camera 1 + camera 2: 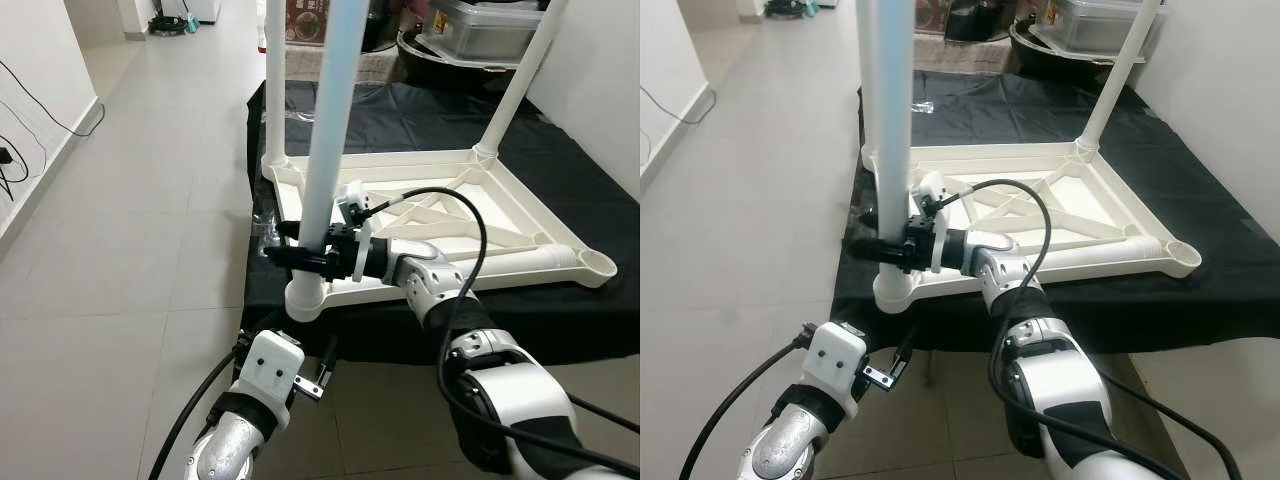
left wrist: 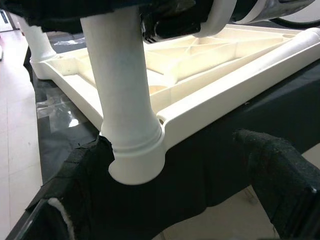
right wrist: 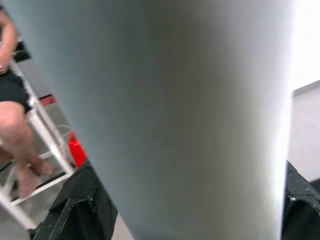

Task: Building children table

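Observation:
A white plastic children's table lies upside down on a black cloth. Its near-left leg stands upright in the corner socket. My right gripper is shut on this leg just above the socket; the right wrist view has the leg pressed between the two black fingers. My left gripper hangs open below the table's near edge, its fingers just in front of the socket without touching it. Two more legs stand at the far corners. The near-right socket holds nothing.
Tiled floor stretches to the left, with cables along the left wall. A grey storage box and other clutter stand behind the table. A white wall runs on the right. In the right wrist view a person's legs rest by a white stool.

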Controlling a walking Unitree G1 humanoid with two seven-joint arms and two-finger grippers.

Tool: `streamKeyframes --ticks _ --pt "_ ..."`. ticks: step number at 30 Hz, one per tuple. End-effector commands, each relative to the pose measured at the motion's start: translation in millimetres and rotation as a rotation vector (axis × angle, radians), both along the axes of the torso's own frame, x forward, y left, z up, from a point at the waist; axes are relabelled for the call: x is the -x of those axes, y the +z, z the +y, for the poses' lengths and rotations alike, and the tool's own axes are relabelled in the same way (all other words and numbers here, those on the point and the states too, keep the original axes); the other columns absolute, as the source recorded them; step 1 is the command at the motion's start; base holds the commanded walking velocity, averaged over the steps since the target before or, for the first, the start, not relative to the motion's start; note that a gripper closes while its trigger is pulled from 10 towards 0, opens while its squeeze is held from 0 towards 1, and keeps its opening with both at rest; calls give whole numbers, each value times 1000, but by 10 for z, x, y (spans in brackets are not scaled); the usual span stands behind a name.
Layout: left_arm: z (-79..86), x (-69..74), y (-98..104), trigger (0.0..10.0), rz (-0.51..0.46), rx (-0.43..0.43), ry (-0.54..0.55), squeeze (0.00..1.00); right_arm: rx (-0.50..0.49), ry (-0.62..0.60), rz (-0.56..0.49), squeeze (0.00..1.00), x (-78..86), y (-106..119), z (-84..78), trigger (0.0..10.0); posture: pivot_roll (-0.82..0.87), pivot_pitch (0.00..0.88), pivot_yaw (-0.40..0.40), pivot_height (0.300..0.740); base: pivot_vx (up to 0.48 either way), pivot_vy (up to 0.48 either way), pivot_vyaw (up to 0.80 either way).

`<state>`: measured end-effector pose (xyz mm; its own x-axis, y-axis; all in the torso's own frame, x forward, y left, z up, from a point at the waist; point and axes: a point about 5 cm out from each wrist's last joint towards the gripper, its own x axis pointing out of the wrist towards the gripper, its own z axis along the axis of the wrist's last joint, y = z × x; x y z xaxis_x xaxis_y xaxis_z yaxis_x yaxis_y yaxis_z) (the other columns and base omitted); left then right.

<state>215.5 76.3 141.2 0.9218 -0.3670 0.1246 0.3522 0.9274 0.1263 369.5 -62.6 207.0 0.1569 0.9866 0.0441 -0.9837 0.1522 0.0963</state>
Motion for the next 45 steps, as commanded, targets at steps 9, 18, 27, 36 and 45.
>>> streamKeyframes --ticks 9,18,27,36,45 --pt "-24 29 -21 10000 15 -9 -5 0 18 -485 -64 0 -189 -79 55 0 127 121 -114 740 0 0 0" --pt "-28 18 -26 10000 16 -10 -12 0 -49 -1569 52 0 -331 -128 -670 0 111 120 -102 740 0 0 0" --pt "-18 7 -23 10000 14 -11 -8 0 -114 -1706 187 0 -168 -310 -390 0 120 119 -106 740 0 0 0" --pt "-18 6 -25 10000 14 -12 -8 0 -214 -1475 30 0 -211 -70 -267 10000 115 119 -103 740 0 0 0" --pt "-30 -7 -22 10000 12 -9 -10 0 -204 -757 -5 0 -201 48 -282 10000 111 115 -105 740 0 0 0"
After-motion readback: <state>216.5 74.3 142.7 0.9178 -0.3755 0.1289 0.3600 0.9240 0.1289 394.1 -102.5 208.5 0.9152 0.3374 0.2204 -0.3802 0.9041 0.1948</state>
